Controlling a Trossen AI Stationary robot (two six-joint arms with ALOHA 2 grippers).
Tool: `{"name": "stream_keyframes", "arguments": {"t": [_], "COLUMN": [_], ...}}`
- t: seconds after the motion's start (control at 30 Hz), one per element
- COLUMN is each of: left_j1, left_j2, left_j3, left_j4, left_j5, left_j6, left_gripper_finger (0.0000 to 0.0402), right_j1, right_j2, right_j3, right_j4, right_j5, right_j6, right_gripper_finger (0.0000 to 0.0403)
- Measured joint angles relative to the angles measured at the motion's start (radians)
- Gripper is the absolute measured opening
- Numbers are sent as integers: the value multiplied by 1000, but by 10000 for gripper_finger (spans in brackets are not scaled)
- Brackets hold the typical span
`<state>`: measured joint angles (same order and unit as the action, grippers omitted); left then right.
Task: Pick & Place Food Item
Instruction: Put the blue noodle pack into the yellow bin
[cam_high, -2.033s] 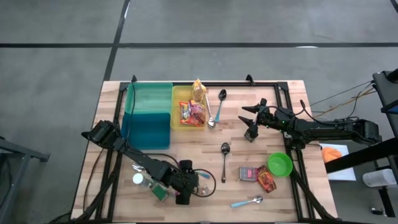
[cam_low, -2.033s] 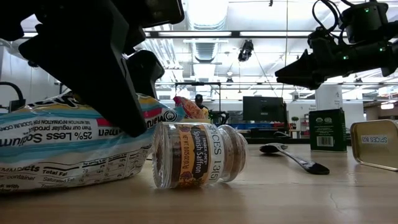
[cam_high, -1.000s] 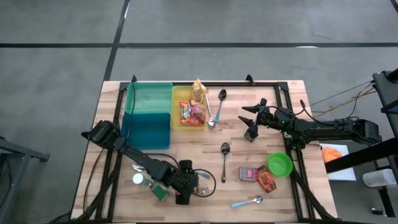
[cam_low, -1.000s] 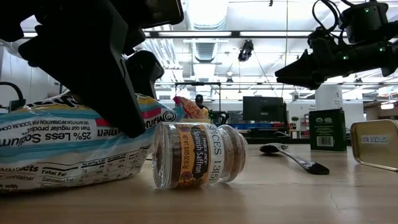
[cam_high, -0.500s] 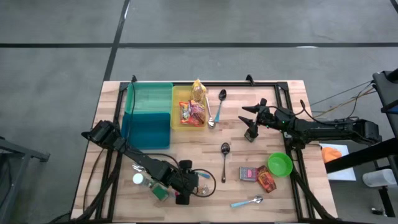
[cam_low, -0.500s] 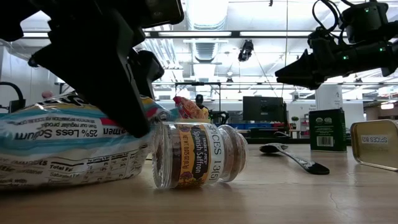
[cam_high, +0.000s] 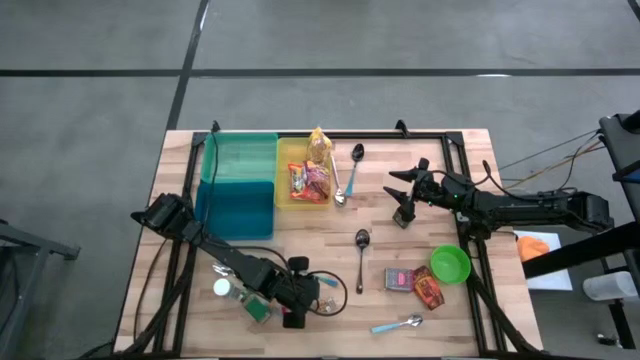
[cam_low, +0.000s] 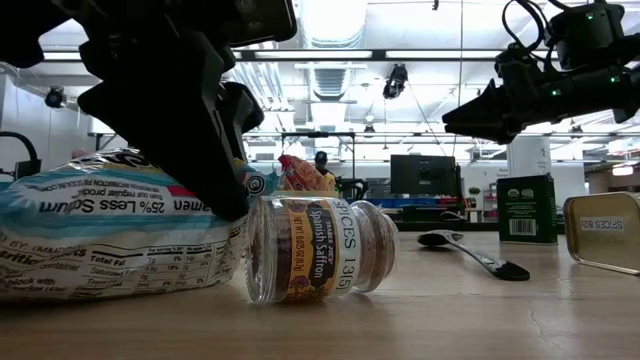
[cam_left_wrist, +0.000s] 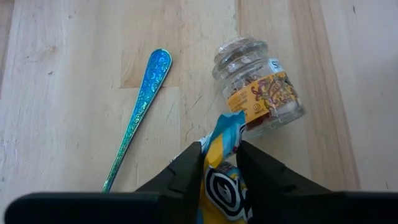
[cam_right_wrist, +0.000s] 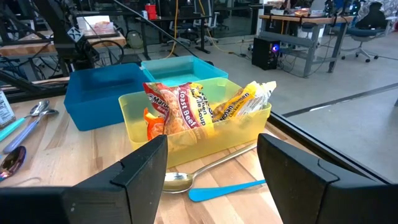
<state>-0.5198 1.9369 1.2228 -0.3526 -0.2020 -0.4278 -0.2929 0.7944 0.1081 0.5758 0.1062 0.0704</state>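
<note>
In the high view, the left gripper sat near the table's 7 o'clock edge; the right gripper, parted and empty, hovered toward 2 o'clock. The yellow bin held soup packets; the blue bin looked empty.

In the low view, the noodle packet had just crumpled and tilted as the left fingers clenched it, suggesting a lift was near.

In the left wrist view, the packet touched the saffron jar.

The wooden table occupies the lower centre of the high view and rests on a grey concrete floor. Dark seam lines cross the floor in the upper part of that frame. In the low view, ceiling light panels appear at upper centre, and a dark monitor stands at centre right. In the right wrist view, desks and an office chair occupy the upper right.
</note>
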Motion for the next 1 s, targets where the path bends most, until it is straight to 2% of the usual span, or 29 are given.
{"name": "stream_keyframes", "arguments": {"t": [0.3,0.6,1.0], "left_j1": [1,15,26], "left_j2": [0,0,0], "left_j3": [0,0,0], "left_j4": [3,4,0], "left_j5": [-15,-16,-16], "left_j6": [0,0,-13], "left_gripper_finger": [93,7,7], "right_j1": [0,0,0], "right_j2": [0,0,0], "right_j3": [0,0,0], "right_j4": [0,0,0], "right_j5": [0,0,0], "right_j6": [0,0,0], "right_gripper_finger": [246,247,246]}}
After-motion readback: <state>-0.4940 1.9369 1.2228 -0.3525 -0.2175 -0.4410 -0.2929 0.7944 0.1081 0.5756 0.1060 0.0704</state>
